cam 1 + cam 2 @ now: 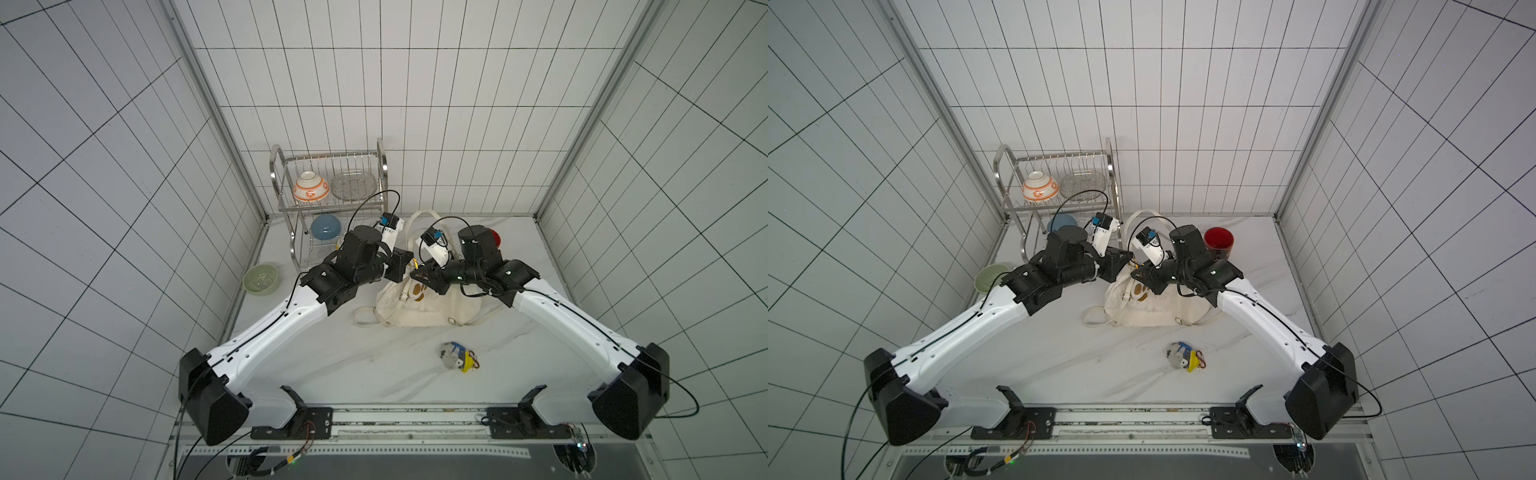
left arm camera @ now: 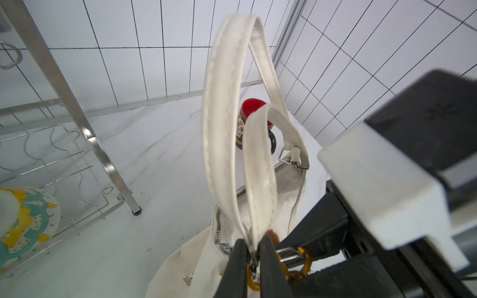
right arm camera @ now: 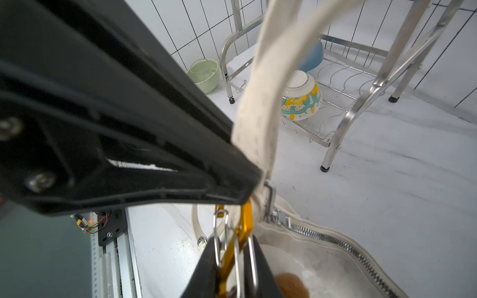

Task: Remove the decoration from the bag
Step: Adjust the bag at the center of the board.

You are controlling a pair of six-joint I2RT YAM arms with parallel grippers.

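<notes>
My left pincer (image 2: 253, 244) pins the strap (image 2: 216, 116) of the bag (image 1: 436, 309); my right pincer (image 3: 232, 245), just beside, clasps the gold clip (image 3: 247, 218).

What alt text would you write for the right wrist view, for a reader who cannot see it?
The right gripper pinches a gold carabiner at the base of the strap of the cream bag. The left gripper holds the strap right beside it; a dish rack holding a patterned bowl stands behind.
</notes>
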